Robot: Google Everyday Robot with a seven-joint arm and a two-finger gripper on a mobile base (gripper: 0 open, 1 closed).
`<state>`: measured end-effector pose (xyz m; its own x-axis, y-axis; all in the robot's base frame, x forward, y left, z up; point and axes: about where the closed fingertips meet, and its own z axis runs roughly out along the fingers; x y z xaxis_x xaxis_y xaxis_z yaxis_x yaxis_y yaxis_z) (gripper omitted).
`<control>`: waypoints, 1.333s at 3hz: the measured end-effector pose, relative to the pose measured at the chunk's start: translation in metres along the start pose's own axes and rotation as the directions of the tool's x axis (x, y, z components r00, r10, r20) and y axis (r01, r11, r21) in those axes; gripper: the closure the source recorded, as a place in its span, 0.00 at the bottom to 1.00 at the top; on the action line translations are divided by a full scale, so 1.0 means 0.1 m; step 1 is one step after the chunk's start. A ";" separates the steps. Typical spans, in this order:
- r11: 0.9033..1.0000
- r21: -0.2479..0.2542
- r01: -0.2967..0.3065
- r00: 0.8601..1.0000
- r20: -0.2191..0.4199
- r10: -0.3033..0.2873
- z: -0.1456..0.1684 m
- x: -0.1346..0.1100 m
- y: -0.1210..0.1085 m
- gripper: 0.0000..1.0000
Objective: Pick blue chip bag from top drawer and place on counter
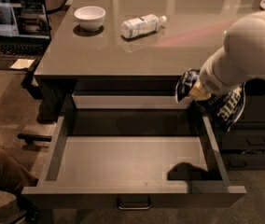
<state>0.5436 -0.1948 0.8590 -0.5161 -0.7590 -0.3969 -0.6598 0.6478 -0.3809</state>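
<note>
The top drawer (128,160) stands pulled open below the counter (170,50), its grey bottom bare. My gripper (196,91) is at the end of the white arm on the right. It is shut on the dark-blue chip bag (229,109) with white lettering. The bag hangs in the air above the drawer's right wall, just below the counter's front edge. The arm hides the bag's upper part.
On the counter lie a clear water bottle (142,26) and a white bowl (90,17). An open laptop (16,24) sits at the far left. Dark drawers with black handles (256,141) stand right of the open drawer. A person's leg (2,171) is at lower left.
</note>
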 end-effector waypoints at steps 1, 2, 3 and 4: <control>0.999 0.051 -0.006 0.996 0.092 0.001 -0.14 -0.34 -0.23 1.00; 0.991 0.125 -0.037 0.979 0.202 0.011 -0.29 -0.69 -0.39 1.00; 0.980 0.172 -0.103 0.945 0.324 0.042 -0.32 -1.11 -0.54 1.00; 0.980 0.172 -0.103 0.945 0.324 0.042 -0.32 -1.11 -0.54 1.00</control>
<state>0.6193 -0.1476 0.9505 -0.3389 -0.6687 -0.6618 -0.4991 0.7241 -0.4760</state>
